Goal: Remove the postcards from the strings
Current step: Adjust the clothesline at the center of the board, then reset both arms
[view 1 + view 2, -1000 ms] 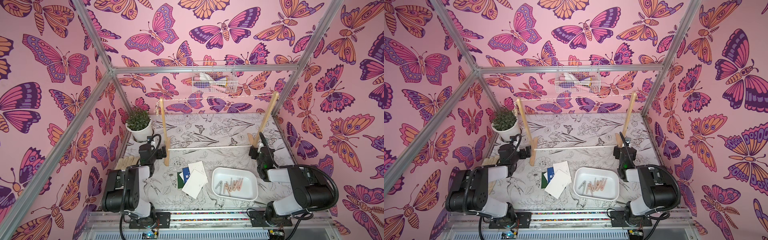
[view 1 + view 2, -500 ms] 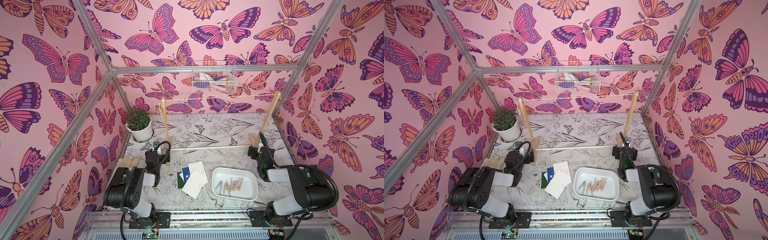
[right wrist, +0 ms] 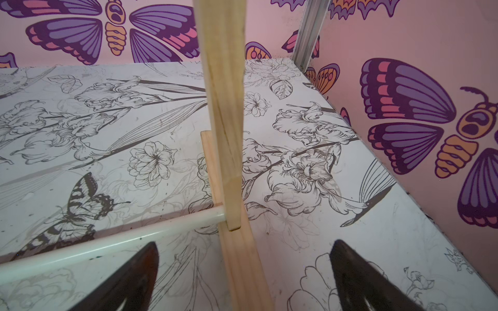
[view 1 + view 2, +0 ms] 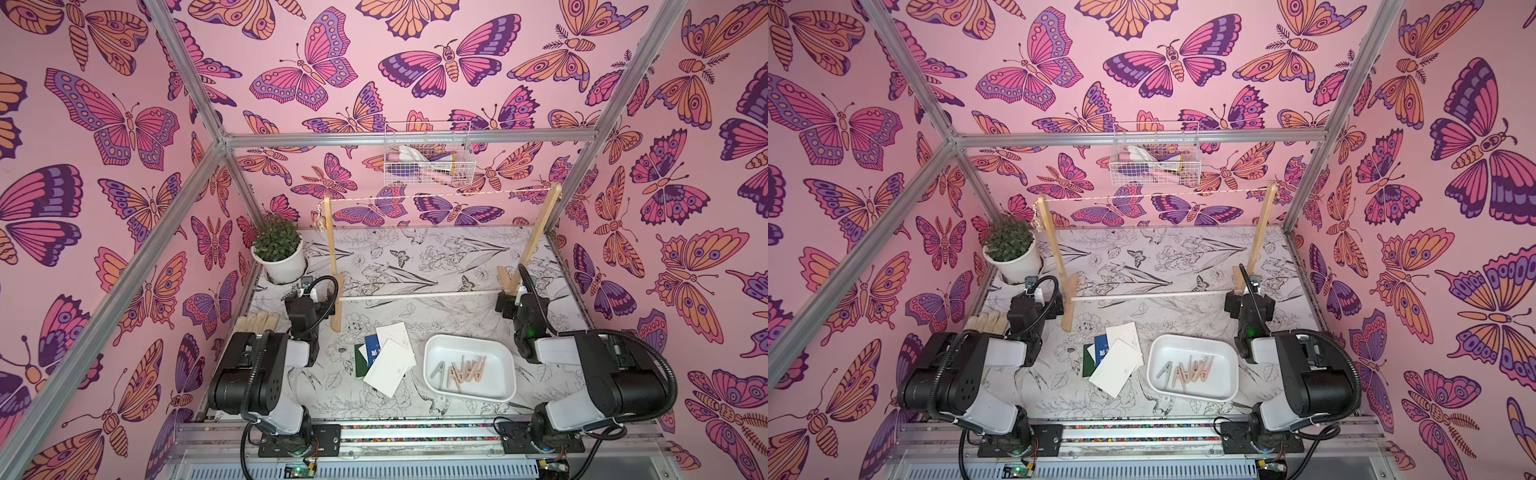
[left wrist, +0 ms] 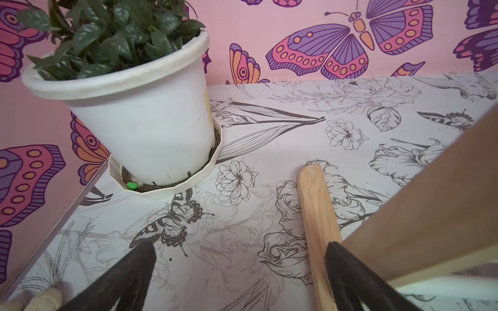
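Moved since a second ago: left gripper [image 5: 239,243], in toward left foot of frame [image 4: 331,249]; jaws wide, empty. Likewise wide, empty: right gripper [image 3: 244,242] at right foot of frame. In front of frame, postcards [image 4: 388,365] stacked; atop frame, string [image 4: 436,194] bare. Seemingly done, nothing left to unpeg.

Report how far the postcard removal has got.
Done: the string hangs bare across the wooden frame. The postcards lie piled on the table, and the pegs sit in the white tray.
In hand: nothing. The left gripper and right gripper are open and empty, low by the frame's feet.
Left: no card shows on the string, so the job looks finished.
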`<state>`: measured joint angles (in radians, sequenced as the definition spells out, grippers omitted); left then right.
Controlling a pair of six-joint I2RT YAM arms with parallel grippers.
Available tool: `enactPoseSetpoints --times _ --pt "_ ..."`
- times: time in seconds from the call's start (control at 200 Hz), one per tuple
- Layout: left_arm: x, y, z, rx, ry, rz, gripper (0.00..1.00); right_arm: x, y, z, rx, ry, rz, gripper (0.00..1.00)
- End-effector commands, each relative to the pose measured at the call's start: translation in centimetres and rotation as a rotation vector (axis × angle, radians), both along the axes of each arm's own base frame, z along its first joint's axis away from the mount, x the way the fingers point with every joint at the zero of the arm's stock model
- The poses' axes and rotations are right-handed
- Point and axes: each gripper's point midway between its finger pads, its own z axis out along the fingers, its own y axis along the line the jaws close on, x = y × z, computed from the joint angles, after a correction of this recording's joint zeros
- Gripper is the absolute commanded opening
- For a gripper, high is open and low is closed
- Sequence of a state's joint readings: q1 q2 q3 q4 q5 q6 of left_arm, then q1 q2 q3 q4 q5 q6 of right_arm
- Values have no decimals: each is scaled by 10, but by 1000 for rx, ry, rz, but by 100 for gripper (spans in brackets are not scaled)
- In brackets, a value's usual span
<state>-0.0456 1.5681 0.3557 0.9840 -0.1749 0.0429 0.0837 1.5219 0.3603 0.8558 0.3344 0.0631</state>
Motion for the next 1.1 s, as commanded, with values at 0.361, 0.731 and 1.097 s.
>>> enactPoseSetpoints --times 0.361,0.731,1.097 --pt "-14 -1 -4 24 -18 28 100 6 -1 13 12 -41 -5 99" --pt "-52 -1 92 -11 63 74 100 6 -1 13 14 -39 -3 99" --pt "-56 -13 79 -54 -16 -63 100 6 -2 12 14 -37 -2 99"
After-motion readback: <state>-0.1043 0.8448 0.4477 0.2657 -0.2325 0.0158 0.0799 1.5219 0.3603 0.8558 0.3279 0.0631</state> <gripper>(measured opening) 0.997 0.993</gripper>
